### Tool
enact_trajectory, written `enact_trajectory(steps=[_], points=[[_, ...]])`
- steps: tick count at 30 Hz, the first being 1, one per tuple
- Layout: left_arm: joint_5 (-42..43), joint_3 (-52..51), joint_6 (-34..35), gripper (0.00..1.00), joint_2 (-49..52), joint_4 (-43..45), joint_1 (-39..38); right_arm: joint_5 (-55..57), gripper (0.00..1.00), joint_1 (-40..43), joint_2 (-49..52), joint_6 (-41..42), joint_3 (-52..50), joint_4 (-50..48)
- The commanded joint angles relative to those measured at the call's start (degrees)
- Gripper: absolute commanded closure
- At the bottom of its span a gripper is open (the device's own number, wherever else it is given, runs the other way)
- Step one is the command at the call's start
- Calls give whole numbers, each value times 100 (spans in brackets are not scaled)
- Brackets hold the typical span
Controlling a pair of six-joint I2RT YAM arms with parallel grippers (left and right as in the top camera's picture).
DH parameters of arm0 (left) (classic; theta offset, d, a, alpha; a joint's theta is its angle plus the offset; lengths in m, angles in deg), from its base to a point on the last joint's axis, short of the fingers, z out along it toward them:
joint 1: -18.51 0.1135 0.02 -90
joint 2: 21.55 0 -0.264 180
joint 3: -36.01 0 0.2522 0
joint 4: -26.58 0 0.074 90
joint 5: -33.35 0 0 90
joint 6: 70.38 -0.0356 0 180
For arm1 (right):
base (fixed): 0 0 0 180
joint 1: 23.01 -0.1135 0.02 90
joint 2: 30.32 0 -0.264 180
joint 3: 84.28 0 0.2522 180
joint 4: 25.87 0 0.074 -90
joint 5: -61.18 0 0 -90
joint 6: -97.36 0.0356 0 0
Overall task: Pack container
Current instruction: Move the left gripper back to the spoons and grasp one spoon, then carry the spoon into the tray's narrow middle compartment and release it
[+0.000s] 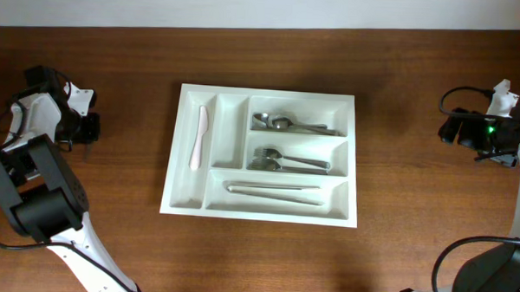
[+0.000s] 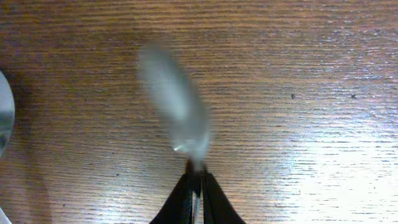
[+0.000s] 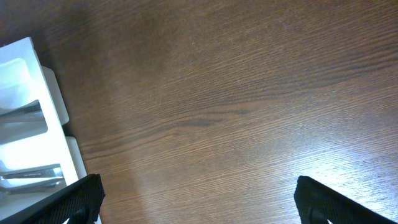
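The container (image 1: 230, 128) sits mid-table (image 1: 395, 246). A white knife (image 1: 197, 137) lies in its leftmost slot and metal cutlery (image 1: 285, 160) in its three wide ones, while the second narrow slot is bare. Well left of it, the left gripper (image 2: 196, 177) is closed, seemingly pinching a pale blurred piece (image 2: 177, 106), perhaps the last item to pack. Well right, the right gripper (image 3: 198, 186) gapes empty.

The left arm (image 1: 35, 190) is bulky black blocks with white links. The right arm (image 1: 503, 133) carries looping black cables (image 1: 444, 100) and a green light (image 1: 489, 130); the right gripper (image 3: 199, 199) has matte black fingers (image 3: 74, 199).
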Motion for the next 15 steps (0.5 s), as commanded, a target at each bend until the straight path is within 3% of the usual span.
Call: enact_trajectory(steps=[1,7,12,15], points=[[107,-61,22,98,319,-129,15,-72,1,26,-151,24,-2,2],[107,13,90,98,251,-566,-39,-72,1,26,-151,26,-2,2],[111,457,673,98,-83,-1119,-319,-76,1,26,-151,28,-2,7],[173,1156,1121,98,-614,-1880,-833,-81,1,26,-151,31,-2,22]])
